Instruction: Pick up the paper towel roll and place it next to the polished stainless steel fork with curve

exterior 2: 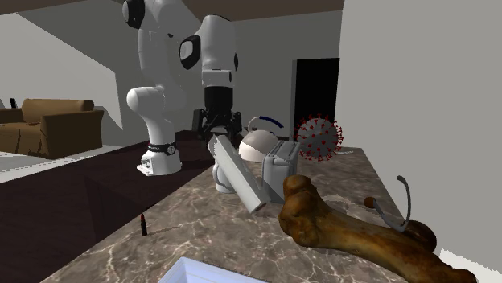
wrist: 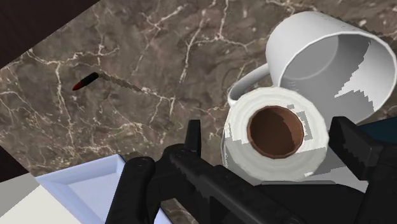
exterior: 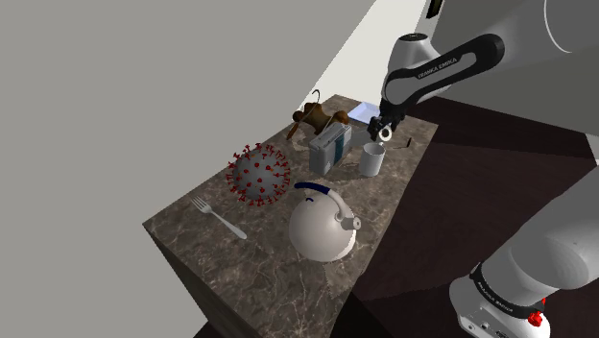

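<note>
- The fork (exterior: pixel 217 218) lies flat on the table (exterior: pixel 251 264), well apart from the mug (exterior: pixel 372 160), towards the shoulder view's left. Nothing stands next to it, so the placing is not yet done.
- A red-spiked ball (exterior: pixel 257 175) and a white kettle (exterior: pixel 322 227) sit between the fork and the mug. I judge that the carry will have to pass over or round them.
- The roll (wrist: pixel 277 135) leans at a slant just beside the mug, on its handle side, with its brown core facing up at the wrist camera. It seems to rest on the table and shows no sign of having been lifted. Grasp, lift, carry and set-down all appear to be left.
- The gripper (exterior: pixel 382 131) hangs over the roll's upper end, pointing down, with the roll between its jaws.
- The jaws are spread wide and straddle the roll. One finger (wrist: pixel 193 137) stands clear of the paper on the side away from the mug, while the other sits at the roll's edge nearest the mug. I cannot tell whether that one touches. The gripper holds nothing, and I judge closing to be the next step.
</note>
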`<state>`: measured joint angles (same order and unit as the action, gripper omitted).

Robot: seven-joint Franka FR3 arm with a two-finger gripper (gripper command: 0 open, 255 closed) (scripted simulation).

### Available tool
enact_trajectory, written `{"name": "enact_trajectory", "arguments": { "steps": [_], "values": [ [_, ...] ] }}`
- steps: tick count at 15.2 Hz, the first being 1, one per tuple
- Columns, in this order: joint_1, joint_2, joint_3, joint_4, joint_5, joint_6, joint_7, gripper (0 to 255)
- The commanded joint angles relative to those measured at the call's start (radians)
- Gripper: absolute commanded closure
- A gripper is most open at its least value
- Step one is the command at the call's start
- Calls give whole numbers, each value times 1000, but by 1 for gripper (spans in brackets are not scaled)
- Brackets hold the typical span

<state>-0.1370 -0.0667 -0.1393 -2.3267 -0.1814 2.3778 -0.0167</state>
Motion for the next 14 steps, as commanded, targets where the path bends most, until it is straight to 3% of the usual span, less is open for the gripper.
{"name": "enact_trajectory", "arguments": {
  "steps": [1, 3, 4, 14],
  "values": [
    [0, 1, 0, 0, 0, 1, 0, 0],
    [0, 1, 0, 0, 0, 1, 0, 0],
    [0, 1, 0, 0, 0, 1, 0, 255],
    [0, -7, 0, 6, 1, -13, -2, 255]
  ]
}}
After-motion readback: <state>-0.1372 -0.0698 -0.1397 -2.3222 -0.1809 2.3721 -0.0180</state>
